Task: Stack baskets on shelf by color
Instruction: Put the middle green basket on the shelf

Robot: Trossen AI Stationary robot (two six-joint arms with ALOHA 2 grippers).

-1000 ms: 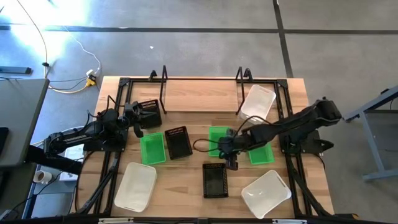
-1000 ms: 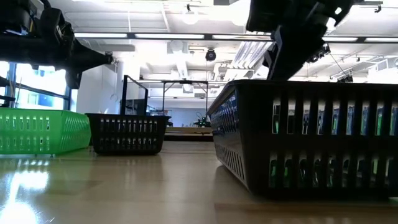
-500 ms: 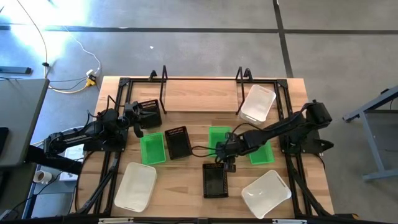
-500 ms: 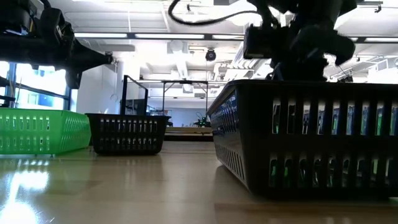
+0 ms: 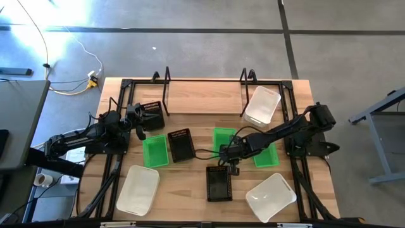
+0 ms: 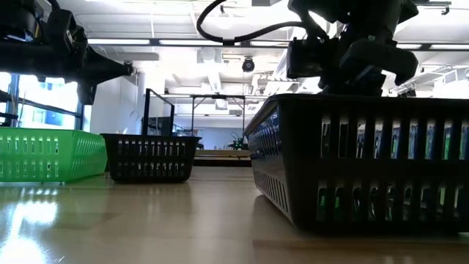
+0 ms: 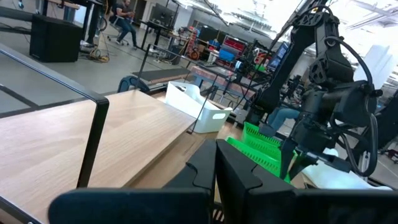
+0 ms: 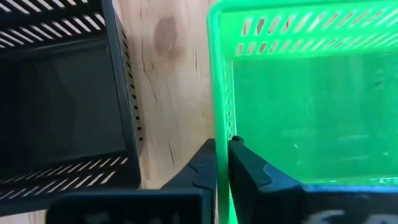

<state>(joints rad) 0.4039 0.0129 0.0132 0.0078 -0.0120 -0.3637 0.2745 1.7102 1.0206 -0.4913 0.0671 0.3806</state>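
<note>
Overhead first: right claw (image 5: 231, 156) low at the near rim of the middle green basket (image 5: 223, 139), just behind the front black basket (image 5: 219, 182); second green basket (image 5: 266, 156) partly under that arm, third green basket (image 5: 155, 151) off to the left beside another black basket (image 5: 181, 144); white bins at front left (image 5: 137, 189), front right (image 5: 271, 196) and at the shelf's right end (image 5: 261, 104); shelf (image 5: 202, 104) along the back edge, no colour stack on it yet; left claw (image 5: 137, 122) waiting at the left side next to a third black basket (image 5: 152, 114)

Table level next: front black basket filling the right half, dark arm parts just above its far rim; green and black baskets side by side to the left

Left wrist: fingers (image 7: 242, 180) drawn narrow, nothing visible between them

Right wrist: fingers (image 8: 252, 168) pinched narrow on the thin wall of the middle green basket, the front black basket's wall just beside

Likely trouble from here: grip on one wall only, so probably a tilt or swing once lifted, perhaps a slip from the pinch; front black basket close enough to get knocked on the way up; hanging corner apt to catch the shelf's upright loops if carried too low
</note>
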